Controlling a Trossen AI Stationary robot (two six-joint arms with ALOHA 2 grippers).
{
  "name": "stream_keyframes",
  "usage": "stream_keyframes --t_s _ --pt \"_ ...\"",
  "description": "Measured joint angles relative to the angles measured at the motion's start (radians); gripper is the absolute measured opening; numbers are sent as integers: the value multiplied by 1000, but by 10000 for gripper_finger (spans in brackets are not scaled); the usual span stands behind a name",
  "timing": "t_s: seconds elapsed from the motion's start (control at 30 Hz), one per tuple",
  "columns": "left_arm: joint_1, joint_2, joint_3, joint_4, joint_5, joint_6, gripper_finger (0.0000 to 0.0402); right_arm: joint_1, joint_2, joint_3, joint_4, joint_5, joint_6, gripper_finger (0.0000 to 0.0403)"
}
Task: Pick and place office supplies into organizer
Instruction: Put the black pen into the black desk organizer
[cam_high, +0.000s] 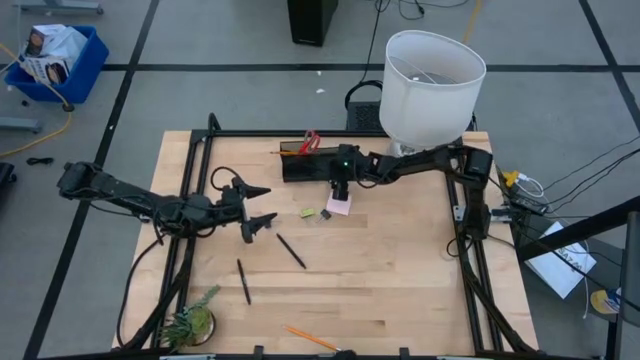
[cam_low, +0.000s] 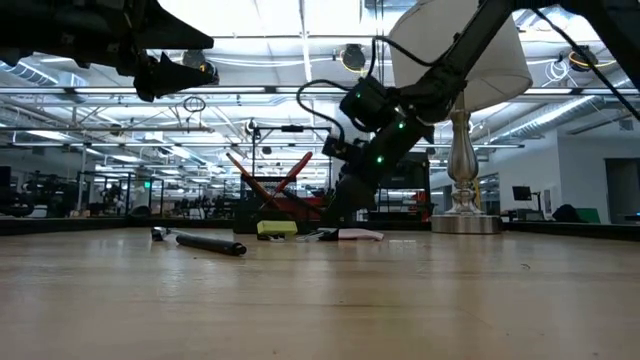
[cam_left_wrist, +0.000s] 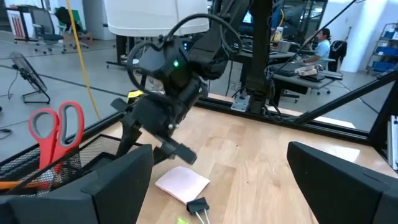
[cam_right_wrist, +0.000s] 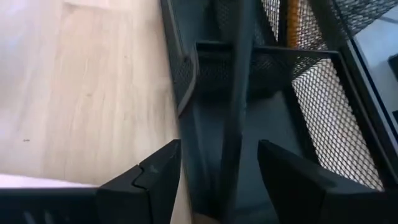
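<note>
Right gripper (cam_high: 340, 190) hangs empty, fingers parted, at the organizer (cam_high: 305, 164) by the table's far edge, just above the pink sticky-note pad (cam_high: 338, 206), so grabbing the organizer's edge looks next; left gripper (cam_high: 262, 206) waits open mid-table near loose black pens (cam_high: 291, 251).

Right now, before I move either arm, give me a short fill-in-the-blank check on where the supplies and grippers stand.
1. The red-handled scissors stand inside the ____.
2. The right gripper hangs beside the organizer, just above the ____ sticky-note pad.
3. Two black pens lie on the table, and an orange ____ lies near its front edge.
4. The left gripper hovers with its jaws ____, holding nothing.

Missing words: organizer; pink; pencil; open
</note>
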Motion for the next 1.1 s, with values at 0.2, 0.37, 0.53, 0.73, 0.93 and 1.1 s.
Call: stream_keyframes --t_s 0.2,0.37,0.53,0.73,0.93,1.1 --pt "0 0 0 -6 5 1 379 -16 20 3 10 7 -1 191" --pt "0 0 0 -9 6 0 379 -20 17 3 15 8 2 149" --pt "0 0 0 -9 5 0 379 -19 15 3 1 6 2 60" --pt "0 0 0 -9 5 -4 379 -18 15 2 21 10 18 27" --pt "0 0 0 -9 5 15 379 12 -8 -1 7 133 -33 20" --pt "0 0 0 -10 6 2 379 62 -68 -1 20 190 -95 20"
